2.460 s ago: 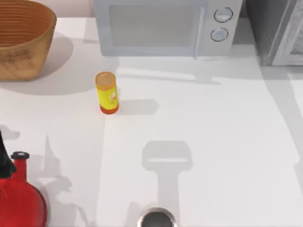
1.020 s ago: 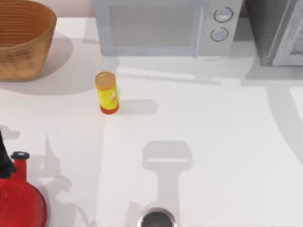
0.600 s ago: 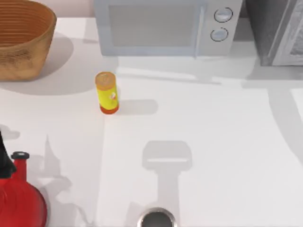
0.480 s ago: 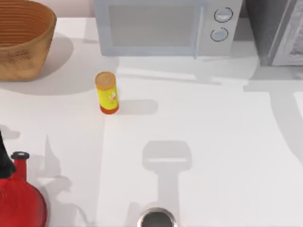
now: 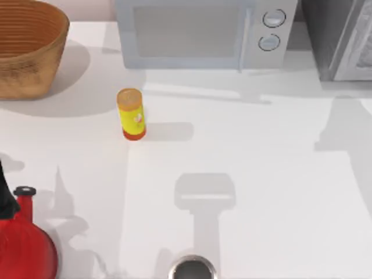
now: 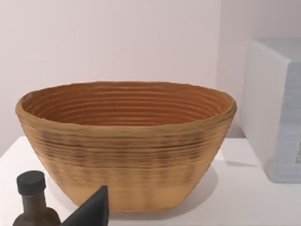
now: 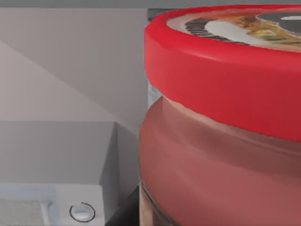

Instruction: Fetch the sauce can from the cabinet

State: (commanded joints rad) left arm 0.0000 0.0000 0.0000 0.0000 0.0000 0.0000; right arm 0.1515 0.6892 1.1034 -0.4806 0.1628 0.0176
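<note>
My right wrist camera sits close against the sauce can (image 7: 221, 127), beside the cabinet (image 5: 337, 38), right of the microwave (image 5: 203, 32); I cannot tell the fingers' state.

The basket (image 6: 127, 141) looks woven and ribbed, matt. The sauce can (image 7: 225, 127) has a smooth, glossy red rim. The table (image 5: 261, 174) is smooth, matt white.
</note>
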